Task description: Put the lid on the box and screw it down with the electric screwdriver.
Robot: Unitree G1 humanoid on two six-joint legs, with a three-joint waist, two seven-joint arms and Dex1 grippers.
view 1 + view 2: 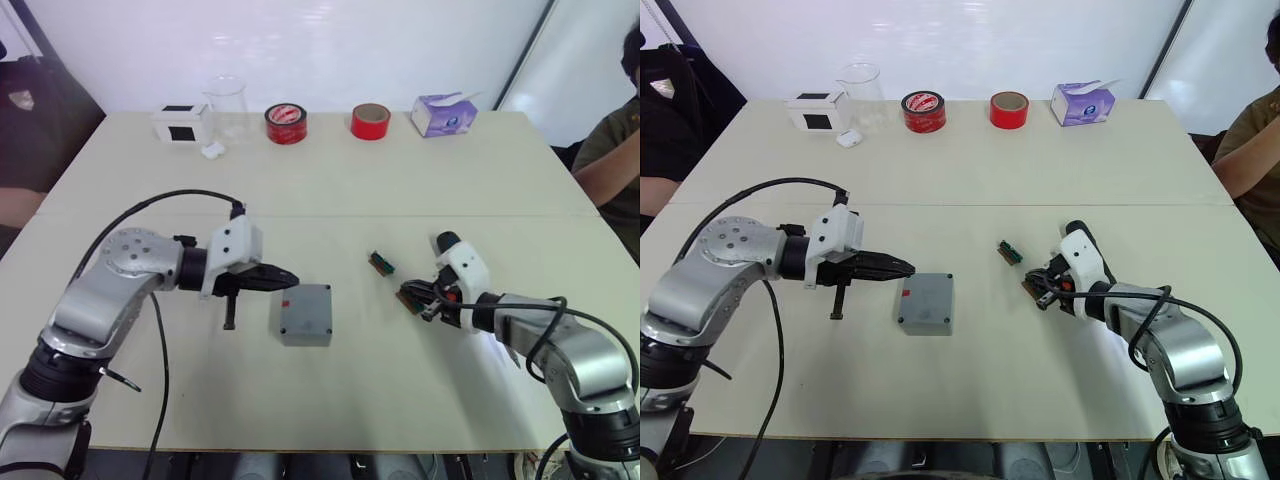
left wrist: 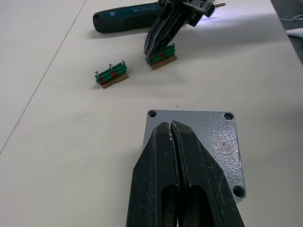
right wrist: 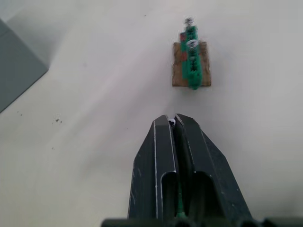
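Lid [image 1: 306,312] sits on the box [image 1: 284,303]. Left claw [image 1: 284,280], clenched and empty, hovers at its edge. Right claw [image 1: 425,301], clenched, hangs above a green screw holder [image 1: 409,297].

Speckled matt grey lid [image 2: 203,142], smooth matt table [image 1: 400,190]

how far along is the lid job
Done: the lid already sits squarely on the box.
In hand: nothing useful yet. The left gripper is shut, its tips over the lid's edge; the right gripper is shut at a small green block.
Left: all the screwing. The electric screwdriver lies unheld on the table, and the lid's corner holes look dark, probably unscrewed.
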